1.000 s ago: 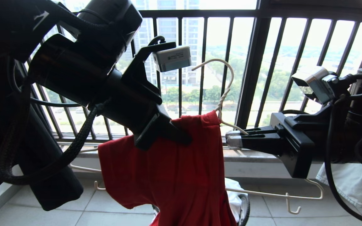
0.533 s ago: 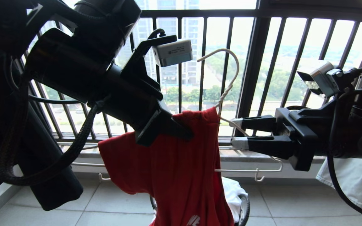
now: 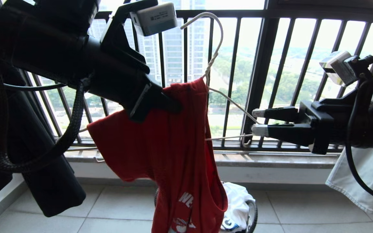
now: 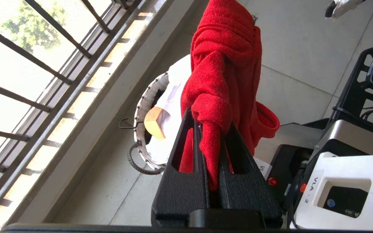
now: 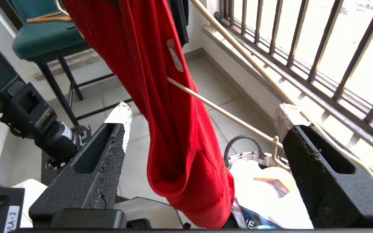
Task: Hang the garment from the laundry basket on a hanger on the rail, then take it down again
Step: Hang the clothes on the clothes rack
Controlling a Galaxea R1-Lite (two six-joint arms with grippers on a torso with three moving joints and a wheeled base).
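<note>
Left gripper (image 3: 170,105), centre-left of the head view: clamped tight on a bunched fold of the red garment (image 3: 170,161) near its collar, most likely over the hanger wire beneath, so shirt and hanger (image 3: 210,61) lift as one. Hook of the hanger up near the top edge, free in the air, on no rail (none in view). Shirt draped over one side of the wire only, hem trailing to the bottom centre above the laundry basket (image 3: 254,213), where a white T-shirt (image 3: 238,200) lies. Bare arm of the hanger slanting down to the right, ending just beside the right gripper (image 3: 254,121) at mid-right. Fingers there spread wide apart, nothing between them but air, the wire close by one fingertip (image 5: 287,116); probably released to leave the left free to raise the load. Next, judging by the lean: steadying the uneven weight before hooking.
</note>
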